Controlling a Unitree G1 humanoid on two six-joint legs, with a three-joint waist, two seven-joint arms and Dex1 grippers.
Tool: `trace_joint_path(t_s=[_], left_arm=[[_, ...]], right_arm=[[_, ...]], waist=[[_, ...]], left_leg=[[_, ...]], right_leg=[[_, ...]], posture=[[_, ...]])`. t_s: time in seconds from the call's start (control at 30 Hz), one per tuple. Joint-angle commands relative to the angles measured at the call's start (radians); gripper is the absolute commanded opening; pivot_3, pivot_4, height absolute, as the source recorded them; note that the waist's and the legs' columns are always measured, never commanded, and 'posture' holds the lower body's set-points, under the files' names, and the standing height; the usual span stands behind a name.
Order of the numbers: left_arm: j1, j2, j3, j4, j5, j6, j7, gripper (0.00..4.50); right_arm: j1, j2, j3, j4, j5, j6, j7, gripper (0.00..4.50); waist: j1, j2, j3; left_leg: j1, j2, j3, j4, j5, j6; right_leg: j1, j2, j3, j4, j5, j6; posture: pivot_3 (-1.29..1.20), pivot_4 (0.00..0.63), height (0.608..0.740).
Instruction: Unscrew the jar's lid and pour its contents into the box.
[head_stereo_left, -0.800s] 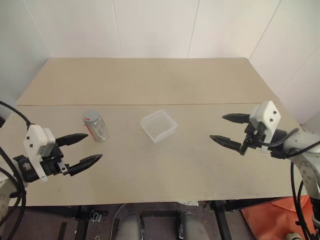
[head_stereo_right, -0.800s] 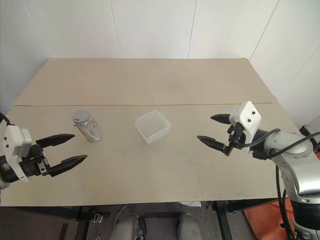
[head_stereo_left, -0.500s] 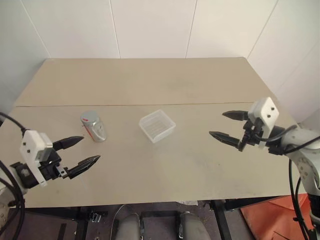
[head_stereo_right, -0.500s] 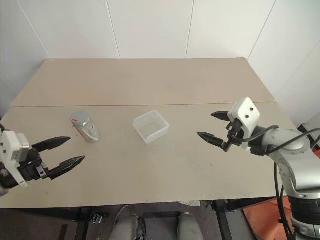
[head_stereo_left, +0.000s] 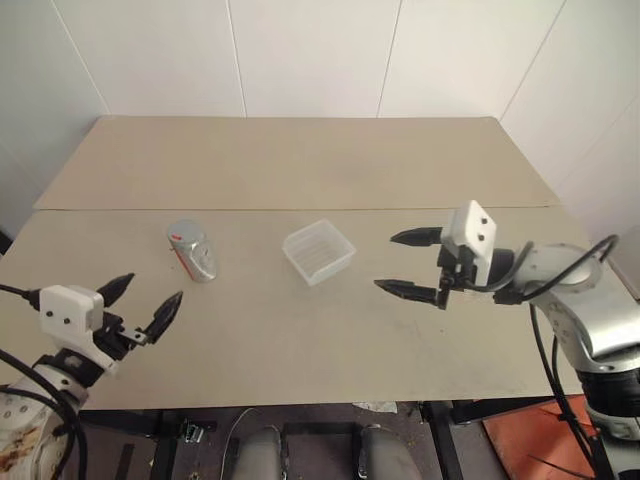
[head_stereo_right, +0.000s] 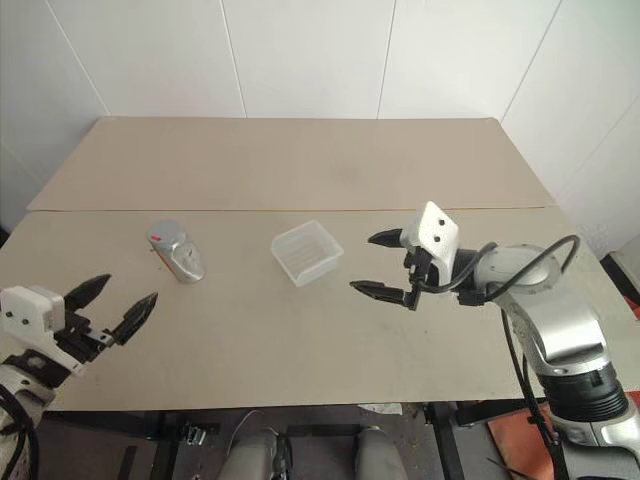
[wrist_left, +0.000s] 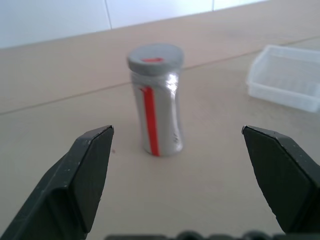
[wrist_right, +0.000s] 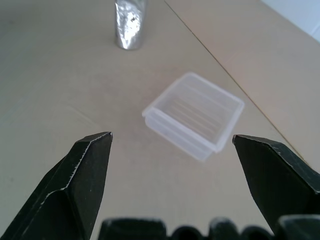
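The jar (head_stereo_left: 191, 252) stands upright on the left part of the table, silvery with a red stripe, and the grey lid (head_stereo_left: 181, 233) with its red mark sits on top. Its contents are hidden inside. The translucent box (head_stereo_left: 318, 252) lies at the table's middle, empty as far as I can see. My left gripper (head_stereo_left: 150, 293) hangs open near the front left edge, pointing at the jar (wrist_left: 157, 110) from a short way off. My right gripper (head_stereo_left: 386, 262) is open just right of the box (wrist_right: 195, 117), pointing towards it without touching.
The beige table (head_stereo_left: 300, 160) has a seam running across behind the jar and box. White walls close it in at the back and on both sides. An orange object (head_stereo_left: 570, 460) lies on the floor at the front right.
My left gripper has drawn back towards the front left edge, away from the jar. My right gripper has moved left, closer to the box. Jar and box have not moved.
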Motion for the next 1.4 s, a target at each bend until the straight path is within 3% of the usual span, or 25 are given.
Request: trace_joint_path(t_s=[0.03, 0.2, 0.37, 0.73, 1.0, 1.1, 1.3, 1.4], left_arm=[[-0.038, 0.046, -0.010, 0.095, 0.011, -0.059, -0.054, 4.47], [-0.173, 0.126, -0.082, 0.283, 0.014, -0.093, -0.160, 4.47], [-0.295, 0.141, -0.152, 0.416, 0.050, -0.149, -0.193, 4.47], [-0.474, 0.101, -0.241, 0.613, 0.120, -0.235, -0.162, 4.47], [-0.601, 0.020, -0.278, 0.802, 0.167, -0.356, -0.114, 4.47], [-0.630, 0.009, -0.290, 0.855, 0.177, -0.388, -0.116, 3.81], [-0.651, 0.009, -0.307, 0.901, 0.181, -0.416, -0.132, 1.94], [-0.647, 0.014, -0.314, 0.866, 0.175, -0.399, -0.136, 1.92]], right_arm=[[-0.029, 0.006, -0.002, -0.049, -0.011, 0.014, -0.032, 4.50], [-0.031, -0.003, -0.018, -0.091, -0.013, 0.055, -0.072, 4.50], [-0.018, -0.018, -0.024, -0.128, -0.013, 0.087, -0.092, 4.50], [-0.021, -0.031, -0.042, -0.140, 0.002, 0.086, -0.082, 4.50], [-0.031, -0.029, -0.039, -0.141, -0.002, 0.090, -0.087, 4.50], [-0.035, -0.028, -0.040, -0.142, -0.001, 0.093, -0.091, 4.50], [-0.031, -0.023, -0.047, -0.152, -0.003, 0.098, -0.111, 4.50], [-0.031, -0.015, -0.045, -0.159, -0.003, 0.096, -0.126, 4.50]], waist=[[0.000, 0.000, 0.000], [0.003, 0.000, 0.000], [0.004, 0.000, 0.000], [0.002, 0.000, 0.000], [0.007, 0.000, 0.000], [0.005, 0.000, 0.000], [0.005, -0.001, 0.000], [0.005, -0.001, 0.000]], left_leg=[[0.000, 0.000, 0.000, 0.000, 0.000, 0.000], [-0.001, 0.000, 0.001, 0.000, 0.000, 0.000], [-0.002, 0.000, 0.002, 0.000, 0.000, 0.000], [-0.002, 0.000, 0.002, 0.000, 0.000, 0.000], [-0.002, 0.000, 0.002, 0.001, 0.000, 0.001], [-0.003, 0.000, 0.002, 0.001, 0.000, 0.001], [-0.003, 0.000, 0.002, 0.001, 0.000, 0.001], [-0.003, 0.000, 0.001, 0.001, 0.000, 0.001]], right_leg=[[0.000, 0.000, 0.000, 0.000, 0.000, 0.000], [-0.001, 0.000, -0.001, 0.000, 0.000, 0.000], [-0.002, -0.001, -0.001, 0.000, 0.000, 0.000], [-0.002, -0.001, -0.001, 0.000, 0.001, 0.000], [-0.001, -0.001, -0.001, 0.000, 0.001, 0.001], [-0.001, -0.001, -0.002, 0.000, 0.001, 0.001], [-0.001, -0.001, -0.002, 0.000, 0.001, 0.002], [-0.001, -0.001, -0.002, 0.000, 0.001, 0.002]], posture=[[0.00, 0.150, 0.740], [0.00, 0.150, 0.740], [0.00, 0.150, 0.740], [0.00, 0.150, 0.740], [0.00, 0.150, 0.740], [0.00, 0.150, 0.740], [0.00, 0.150, 0.740], [0.00, 0.150, 0.740]])
